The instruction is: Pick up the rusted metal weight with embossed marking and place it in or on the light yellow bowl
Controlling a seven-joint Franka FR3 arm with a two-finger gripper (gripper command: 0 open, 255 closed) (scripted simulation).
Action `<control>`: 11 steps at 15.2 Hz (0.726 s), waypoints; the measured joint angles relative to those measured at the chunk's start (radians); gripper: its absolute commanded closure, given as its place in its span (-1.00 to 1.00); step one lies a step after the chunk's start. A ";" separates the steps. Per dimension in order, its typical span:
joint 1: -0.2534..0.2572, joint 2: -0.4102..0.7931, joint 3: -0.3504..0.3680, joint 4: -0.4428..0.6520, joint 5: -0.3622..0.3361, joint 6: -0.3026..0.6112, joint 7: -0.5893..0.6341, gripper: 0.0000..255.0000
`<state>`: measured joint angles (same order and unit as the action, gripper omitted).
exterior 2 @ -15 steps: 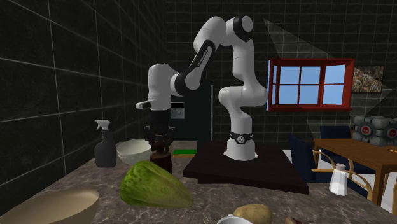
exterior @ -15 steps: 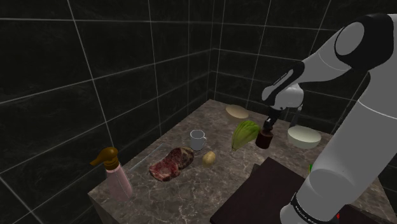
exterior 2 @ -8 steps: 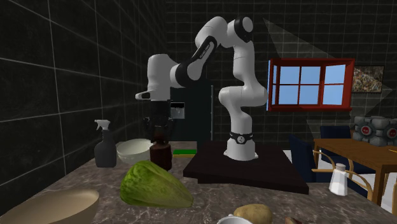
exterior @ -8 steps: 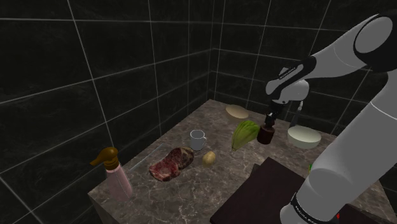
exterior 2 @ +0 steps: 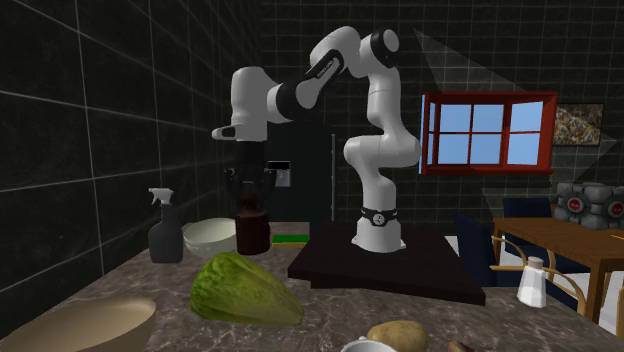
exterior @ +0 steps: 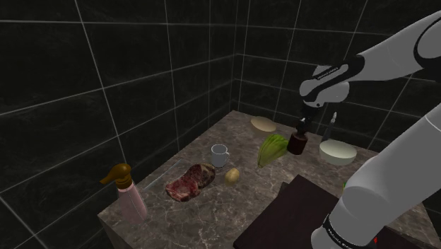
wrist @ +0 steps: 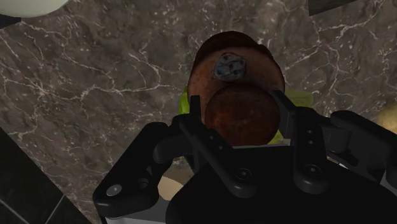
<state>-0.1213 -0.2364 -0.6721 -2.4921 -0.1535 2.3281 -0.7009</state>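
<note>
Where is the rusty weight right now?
In the shoulder view, the rusty weight hangs clasped in the gripper, between the lettuce and the pale bowl.

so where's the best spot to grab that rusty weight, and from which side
By the round knob on top of the rusty weight, coming straight down from above. It stands upright, and the knob is narrower than the body below, so the fingers fit on either side of it. The gripper holds it just that way now.
</note>
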 measured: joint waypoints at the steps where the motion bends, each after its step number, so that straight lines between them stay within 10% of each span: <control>1: -0.002 -0.012 0.006 0.004 -0.007 -0.015 0.008 1.00; 11: -0.019 -0.100 0.046 0.078 -0.041 -0.169 0.042 1.00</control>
<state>-0.1399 -0.3367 -0.6261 -2.4142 -0.1943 2.1588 -0.6589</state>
